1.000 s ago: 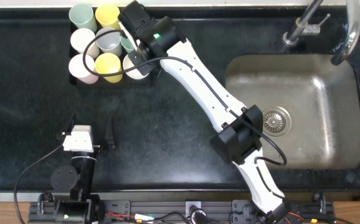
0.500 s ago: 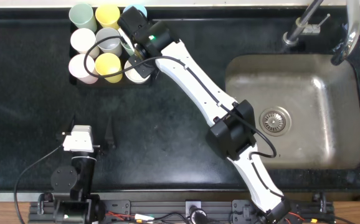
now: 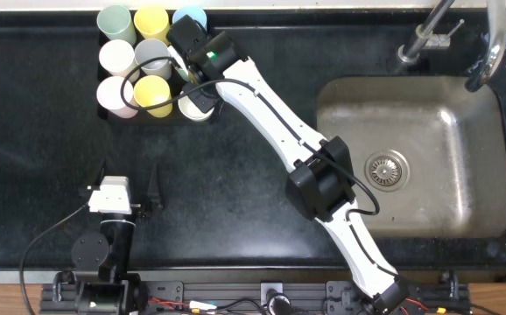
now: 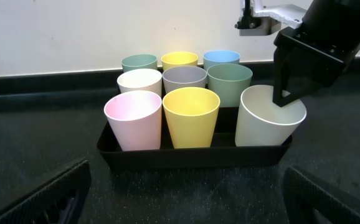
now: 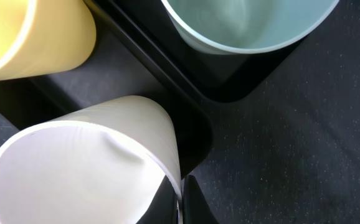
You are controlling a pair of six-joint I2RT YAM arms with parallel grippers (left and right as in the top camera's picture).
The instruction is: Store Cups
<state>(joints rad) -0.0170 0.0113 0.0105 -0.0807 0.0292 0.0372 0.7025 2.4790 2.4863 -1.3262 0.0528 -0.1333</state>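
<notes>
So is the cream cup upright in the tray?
No, the cream cup leans tilted in the tray, its rim held by the right tool.

Right tool (image 5: 180, 205) outstretched, left tool (image 3: 129, 185) agape

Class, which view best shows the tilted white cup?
Left wrist view: the whole white cup shows, leaning in the tray. Top view: the right arm partly covers it. Right wrist view: its rim close up.

Matt plastic cups (image 4: 192, 115), speckled stone worktop (image 3: 43, 131), brushed steel sink (image 3: 463, 114)
</notes>
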